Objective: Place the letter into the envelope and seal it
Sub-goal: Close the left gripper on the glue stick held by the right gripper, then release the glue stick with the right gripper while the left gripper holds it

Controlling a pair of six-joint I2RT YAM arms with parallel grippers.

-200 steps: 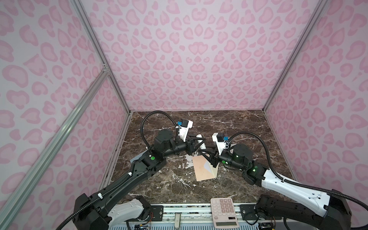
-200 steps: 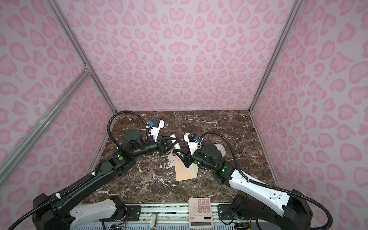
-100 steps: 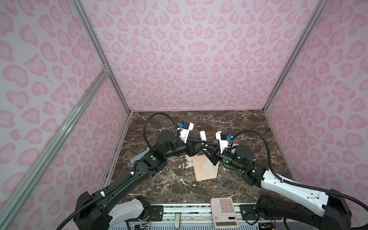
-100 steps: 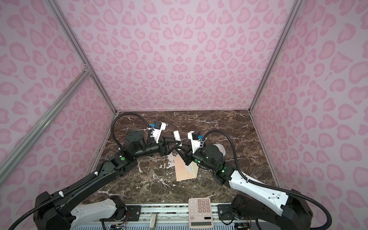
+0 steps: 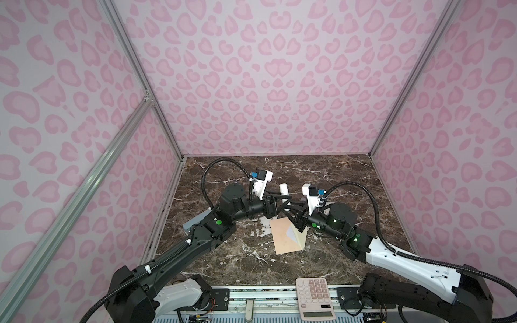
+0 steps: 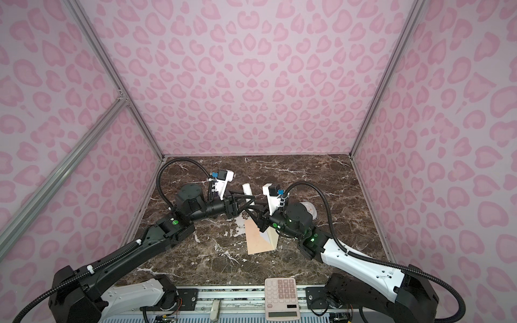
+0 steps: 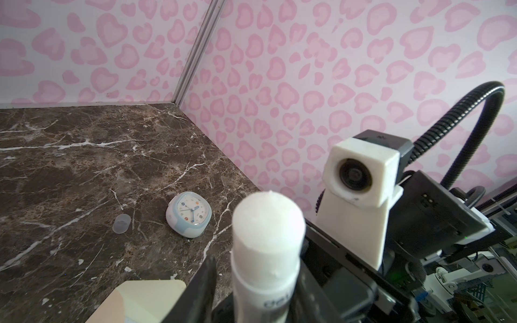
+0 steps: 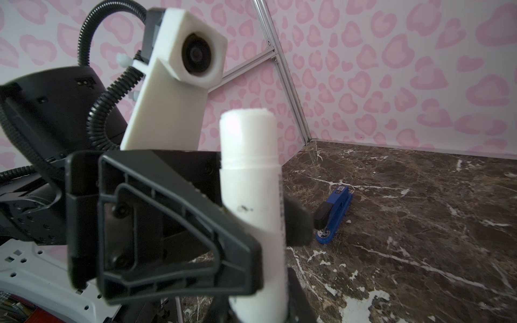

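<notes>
Here, right end effector [image 8: 257, 310] pinches glue stick [image 8: 249, 145]; left end effector [image 8: 271, 232] spread around it.

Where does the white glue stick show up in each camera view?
In a top view: glue stick near centre, just above the envelope.
In a top view: glue stick also above the envelope.
Left wrist: glue stick large in foreground, clock beyond.
Right wrist: glue stick large in foreground, blue stapler beyond.
Shared landmark: marble table.
</notes>
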